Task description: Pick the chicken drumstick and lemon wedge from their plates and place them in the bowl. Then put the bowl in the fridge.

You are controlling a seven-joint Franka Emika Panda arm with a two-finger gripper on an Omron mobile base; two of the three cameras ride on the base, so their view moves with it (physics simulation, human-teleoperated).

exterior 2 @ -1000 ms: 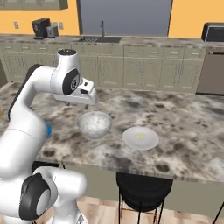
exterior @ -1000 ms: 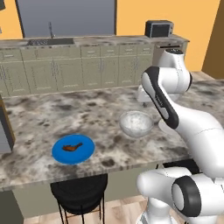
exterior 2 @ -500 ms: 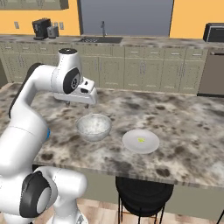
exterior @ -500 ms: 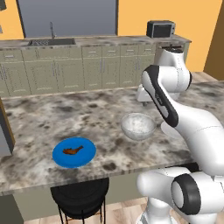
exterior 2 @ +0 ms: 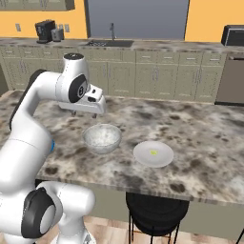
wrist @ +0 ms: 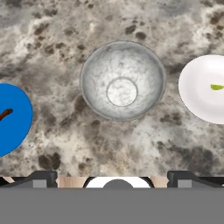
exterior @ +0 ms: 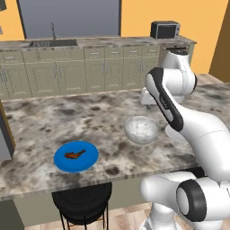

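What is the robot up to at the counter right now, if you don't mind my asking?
The arm holds its open, empty gripper above the speckled bowl, which sits empty on the marble counter. The chicken drumstick lies on the blue plate to one side of the bowl, and the lemon wedge lies on the pale plate to the other. Nothing has been picked up yet.

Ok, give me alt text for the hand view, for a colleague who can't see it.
Looking straight down on a marble counter: an empty speckled bowl sits in the middle, between a blue plate holding a chicken drumstick and a white plate holding a lemon wedge.
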